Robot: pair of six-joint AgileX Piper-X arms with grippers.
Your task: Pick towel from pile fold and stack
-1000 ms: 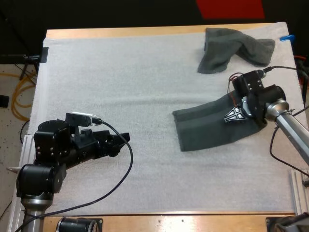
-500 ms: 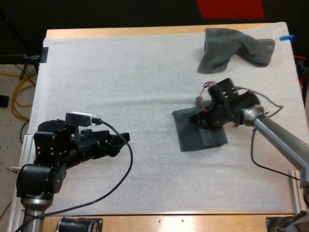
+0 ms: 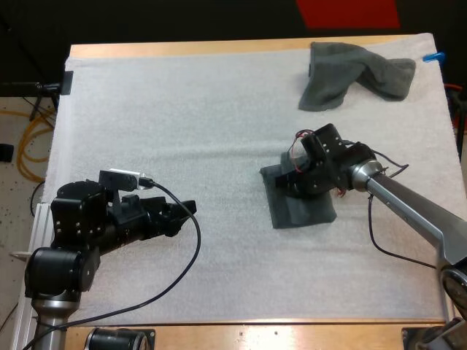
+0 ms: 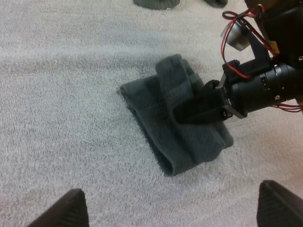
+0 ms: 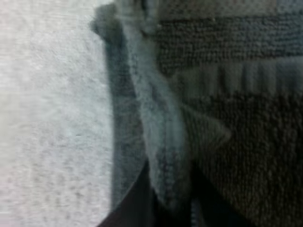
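A dark grey-green towel (image 3: 305, 210) lies folded over on the white mat, right of centre. My right gripper (image 3: 290, 179) is low over the towel's left part, shut on a raised fold of the cloth (image 5: 161, 142) that is pinched between its black fingers (image 5: 140, 204). From the left wrist view the same towel (image 4: 161, 127) shows a doubled ridge under the right gripper (image 4: 196, 111). My left gripper (image 3: 187, 208) rests at the mat's lower left, well away from the towel, open with nothing between its fingertips (image 4: 71, 208).
A crumpled grey-green towel (image 3: 352, 73) sits at the mat's far right corner. Bare white mat (image 3: 182, 124) stretches across the left and centre. The wooden table edge (image 3: 219, 48) runs along the far side.
My right gripper has carried the towel's right edge to the left over the rest of the towel, so the cloth is now doubled and narrower. The left arm has not moved.
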